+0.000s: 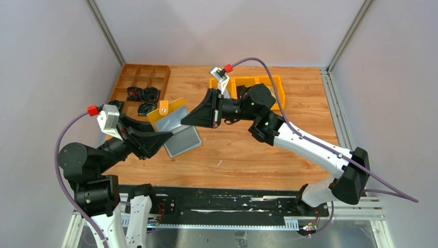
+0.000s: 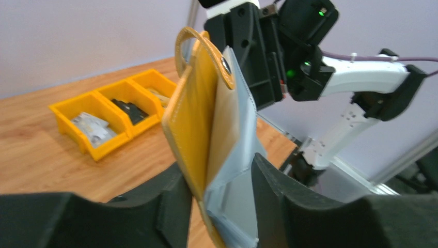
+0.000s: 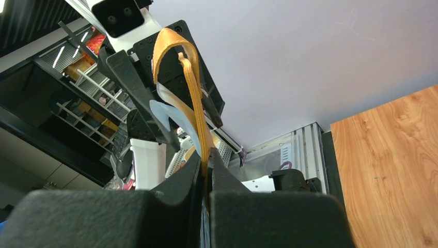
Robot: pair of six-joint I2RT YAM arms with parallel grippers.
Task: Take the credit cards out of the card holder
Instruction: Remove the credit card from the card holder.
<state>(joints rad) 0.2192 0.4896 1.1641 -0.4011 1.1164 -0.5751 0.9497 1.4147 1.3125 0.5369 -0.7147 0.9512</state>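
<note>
Mustard card holder (image 1: pixel 173 123) aloft; right fingers (image 3: pixel 178 206) pinching, left fingers (image 2: pixel 162 209) flanking.

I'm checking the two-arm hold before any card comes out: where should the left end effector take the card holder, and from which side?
Probably its grey-blue sleeved panel, pads across the thin faces, coming from the left. The card holder hangs open in the air and the right end effector is shut on the mustard cover, so that panel is the free part.
</note>
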